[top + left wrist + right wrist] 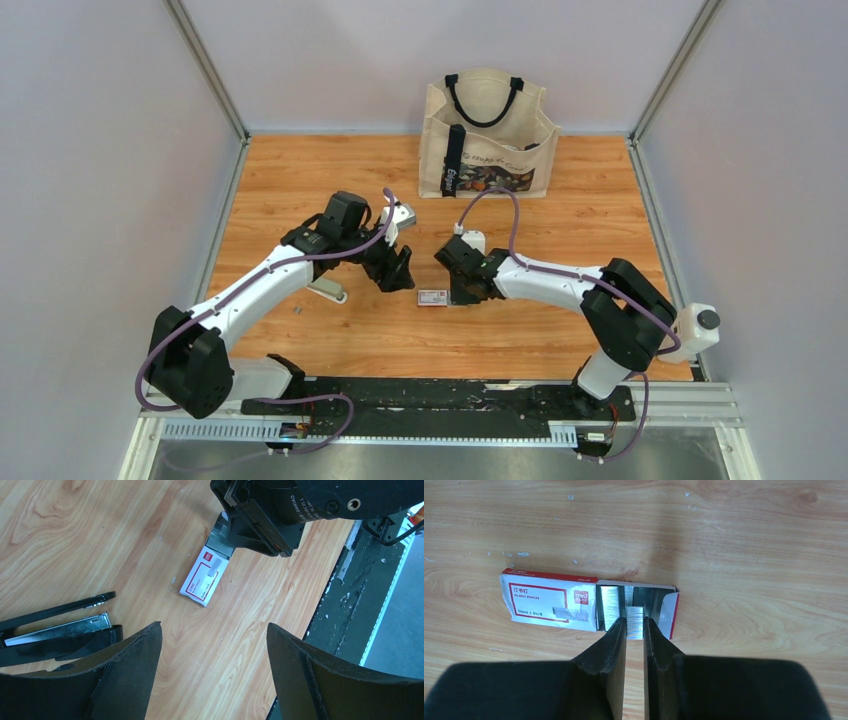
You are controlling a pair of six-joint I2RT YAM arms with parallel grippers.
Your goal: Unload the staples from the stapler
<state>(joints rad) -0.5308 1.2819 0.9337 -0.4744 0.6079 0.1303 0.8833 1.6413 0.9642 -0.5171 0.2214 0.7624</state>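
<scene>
Start at the left of the top view. A tiny grey speck point(297, 311) lies on the wooden worktop point(580, 220); it is too small to identify. Just right of it, the left arm partly covers the stapler point(326, 291).

Refer to the left wrist view for what the top view hides. There the stapler point(57, 630) lies opened, its black top arm swung away from the silvery magazine. You cannot tell whether the magazine is loaded.

The left tool point(398, 272) hovers between the stapler and the staple box point(433, 296). In its own view the left tool point(214, 630) stands wide apart and grips nothing. Its two fingers point(130, 675) frame bare wood.

The staple box point(204, 577) lies flat near the worktop's middle, its red-and-white label facing up.

Only the right wrist view shows the box contents. The sleeve of the staple box point(549, 602) is slid left, exposing the tray point(669, 612) and the silvery rows in it.

The right tool point(635, 625) is nearly closed, with only a narrow gap. It pinches a strip of staples point(635, 617) at its tips, over the open tray. In the top view the right tool point(462, 292) sits at the box's right end, and the strip is not visible there.

A tote bag point(487, 135) stands at the far edge.
</scene>
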